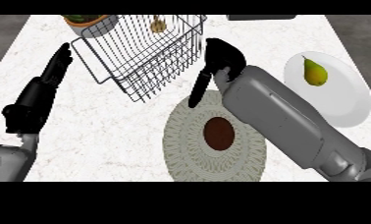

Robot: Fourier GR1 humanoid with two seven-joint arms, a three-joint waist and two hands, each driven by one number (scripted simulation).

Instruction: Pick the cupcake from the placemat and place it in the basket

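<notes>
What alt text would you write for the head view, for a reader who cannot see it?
A brown cupcake sits on a round placemat; the right robot hand hangs between it and a wire basket. The left robot hand rests open at left.

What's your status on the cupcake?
Left hand open, resting at left. Right hand open, empty, beside basket. Cupcake on placemat, not yet gripped. No obstruction seen.

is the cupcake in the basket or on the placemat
On the placemat: the cupcake sits at the middle of the placemat, outside the basket.
</notes>
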